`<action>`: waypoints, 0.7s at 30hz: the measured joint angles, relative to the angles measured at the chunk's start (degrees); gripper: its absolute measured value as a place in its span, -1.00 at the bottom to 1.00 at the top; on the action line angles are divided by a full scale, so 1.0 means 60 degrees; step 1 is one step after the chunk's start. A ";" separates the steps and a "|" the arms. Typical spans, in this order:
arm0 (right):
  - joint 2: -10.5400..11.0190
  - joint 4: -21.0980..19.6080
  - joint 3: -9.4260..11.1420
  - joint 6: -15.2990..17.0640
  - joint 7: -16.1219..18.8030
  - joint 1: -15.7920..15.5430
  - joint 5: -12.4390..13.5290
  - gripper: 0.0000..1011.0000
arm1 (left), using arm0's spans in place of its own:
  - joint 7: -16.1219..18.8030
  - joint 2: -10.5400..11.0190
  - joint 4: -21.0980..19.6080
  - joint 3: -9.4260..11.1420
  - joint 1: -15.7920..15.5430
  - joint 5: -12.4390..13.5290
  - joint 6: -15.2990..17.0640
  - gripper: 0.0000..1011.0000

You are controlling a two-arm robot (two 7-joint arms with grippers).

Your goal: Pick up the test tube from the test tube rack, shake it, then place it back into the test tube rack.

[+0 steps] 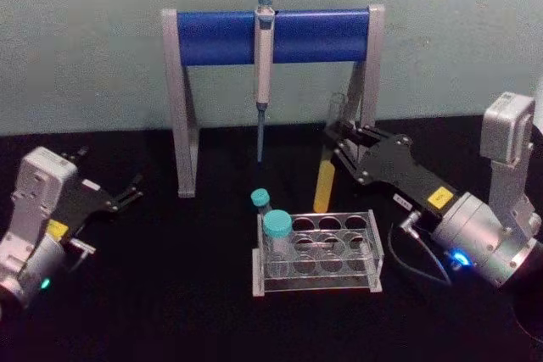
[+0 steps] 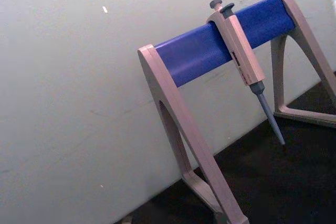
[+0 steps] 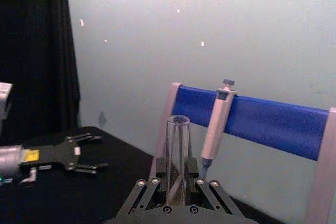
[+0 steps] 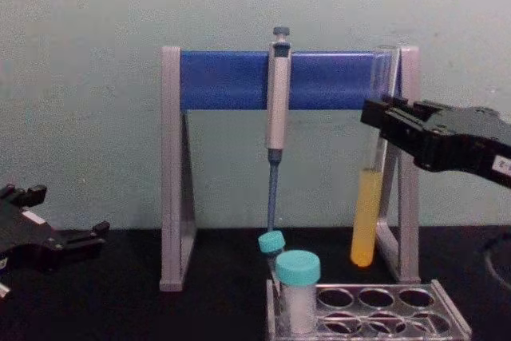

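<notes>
Right gripper point(image 1: 338, 140) is clamped on the test tube point(image 1: 324, 182), held up clear behind the test tube rack point(image 1: 376, 256). Keep your shake short and upright (it's capless). Left gripper point(image 1: 129, 192) parked, fingers spread.

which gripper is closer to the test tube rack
Right. The right gripper holds the test tube just behind and above the test tube rack; the left gripper sits far off to its left.
</notes>
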 joint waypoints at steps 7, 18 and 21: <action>0.0247 -0.0131 -0.0062 -0.0130 0.0484 -0.0157 0.0402 -0.55 | 0.0000 0.0000 0.0000 0.0000 0.0000 0.0001 0.0000 0.98; 0.0672 -0.0138 -0.0317 -0.0356 0.1173 -0.0209 0.0868 -0.55 | 0.0000 0.0000 0.0000 0.0000 0.0000 0.0001 0.0000 0.98; 0.0734 -0.0100 -0.0393 -0.0419 0.1227 -0.0211 0.0909 -0.55 | -0.0001 0.0000 0.0000 0.0000 -0.0001 0.0000 0.0000 0.98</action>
